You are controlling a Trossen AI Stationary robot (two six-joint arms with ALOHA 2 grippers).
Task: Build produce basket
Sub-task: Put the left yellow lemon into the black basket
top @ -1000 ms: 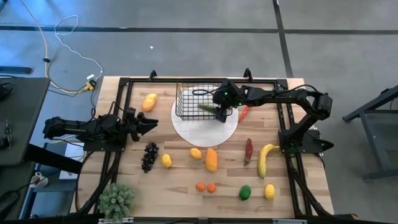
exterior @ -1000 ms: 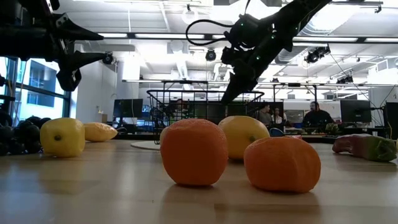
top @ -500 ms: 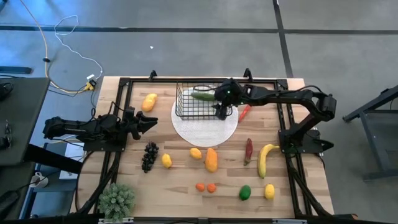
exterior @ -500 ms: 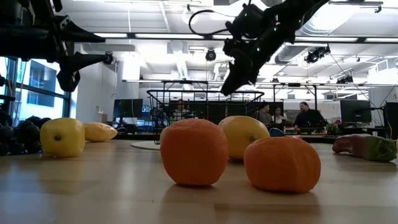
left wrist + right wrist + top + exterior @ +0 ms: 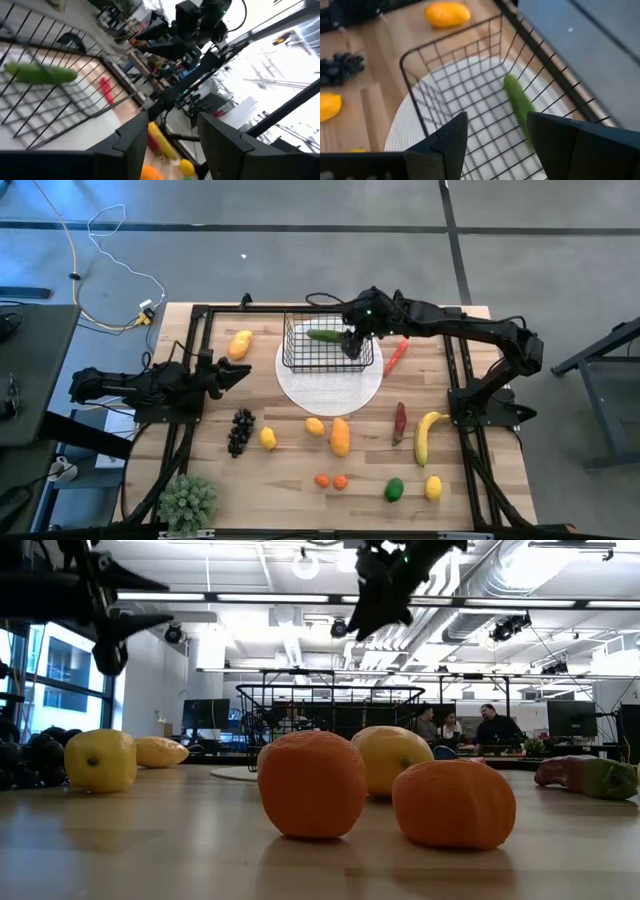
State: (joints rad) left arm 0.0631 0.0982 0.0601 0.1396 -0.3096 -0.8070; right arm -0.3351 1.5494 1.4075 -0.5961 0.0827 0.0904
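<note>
The black wire basket [image 5: 327, 346] stands on a round white plate [image 5: 330, 390] at the table's far middle. A green cucumber [image 5: 324, 335] lies on the basket's floor along its far side [image 5: 519, 107]. My right gripper [image 5: 352, 343] hangs open and empty above the basket's right part, pointing slantwise down into it [image 5: 497, 145]; in the low view it is high above the rim [image 5: 375, 600]. My left gripper [image 5: 240, 375] waits open and empty at the table's left, pointing level toward the basket [image 5: 172, 150].
Loose produce lies on the table: a yellow fruit [image 5: 240, 343] far left, grapes [image 5: 241, 430], lemons [image 5: 268, 438] [image 5: 315, 426], an orange piece [image 5: 340, 437], two small oranges [image 5: 331, 480], a lime [image 5: 394, 489], a banana [image 5: 428, 434], a red chilli [image 5: 396, 356]. A potted plant [image 5: 188, 502] stands near left.
My right gripper has risen out of the basket and now hangs well above its rim. The cucumber, which lay slanted beside the fingers near the basket's right side, has ended up flat along the far side.
</note>
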